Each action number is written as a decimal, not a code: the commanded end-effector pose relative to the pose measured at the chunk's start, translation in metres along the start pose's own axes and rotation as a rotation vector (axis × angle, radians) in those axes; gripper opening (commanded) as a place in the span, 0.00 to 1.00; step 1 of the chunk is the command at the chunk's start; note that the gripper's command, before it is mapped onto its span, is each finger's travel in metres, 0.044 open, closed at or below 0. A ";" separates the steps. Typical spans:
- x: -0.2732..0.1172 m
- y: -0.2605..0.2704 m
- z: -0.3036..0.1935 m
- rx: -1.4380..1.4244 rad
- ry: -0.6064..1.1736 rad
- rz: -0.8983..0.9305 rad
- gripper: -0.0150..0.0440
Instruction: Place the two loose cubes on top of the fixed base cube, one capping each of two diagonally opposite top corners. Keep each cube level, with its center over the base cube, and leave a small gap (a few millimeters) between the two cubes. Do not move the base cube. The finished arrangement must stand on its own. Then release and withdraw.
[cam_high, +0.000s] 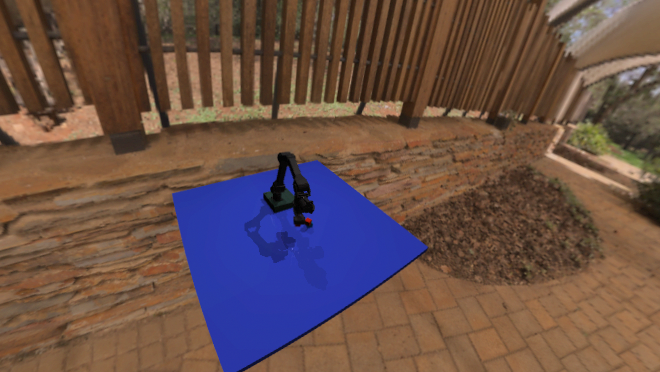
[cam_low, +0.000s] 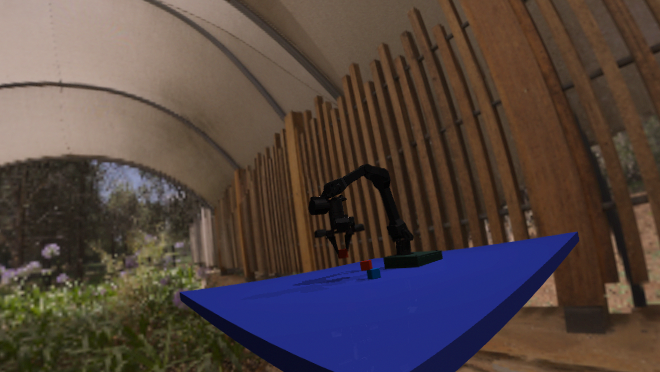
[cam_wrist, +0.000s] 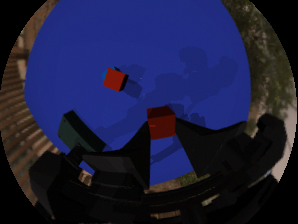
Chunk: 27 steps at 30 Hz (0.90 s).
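The blue base cube (cam_low: 374, 274) stands on the blue table top; in the wrist view only a sliver of it shows. One red cube (cam_high: 308, 221) (cam_low: 366, 265) (cam_wrist: 115, 80) sits on top of it, offset toward one corner and overhanging; it looks level. My gripper (cam_low: 342, 252) (cam_wrist: 160, 121) is shut on the other red cube (cam_low: 343, 255) (cam_wrist: 161, 130). It holds this cube above the table, beside the base cube and higher than the placed cube, with a clear gap between them. In the top view the fingers mostly hide the held cube.
The arm's dark green mounting block (cam_high: 280, 201) (cam_low: 412, 259) (cam_wrist: 75, 131) stands on the blue table top (cam_high: 250, 310) (cam_low: 450, 300), behind the cubes. Shadows of the arm fall on the table. A wooden fence (cam_high: 287, 50) rises beyond the table.
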<state>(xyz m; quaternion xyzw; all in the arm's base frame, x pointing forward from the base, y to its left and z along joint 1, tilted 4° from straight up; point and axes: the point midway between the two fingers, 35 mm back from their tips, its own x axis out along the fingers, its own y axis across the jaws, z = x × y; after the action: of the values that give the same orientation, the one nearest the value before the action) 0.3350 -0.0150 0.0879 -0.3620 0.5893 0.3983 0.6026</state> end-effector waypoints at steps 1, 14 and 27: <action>-0.015 0.000 -0.001 -0.003 0.001 -0.006 0.43; -0.019 0.011 0.013 0.242 -0.001 -0.005 0.43; -0.017 0.028 0.033 0.619 -0.003 -0.004 0.43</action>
<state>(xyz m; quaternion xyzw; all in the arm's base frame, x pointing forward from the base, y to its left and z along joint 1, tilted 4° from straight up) 0.3270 0.0193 0.1094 -0.1918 0.6698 0.2277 0.6802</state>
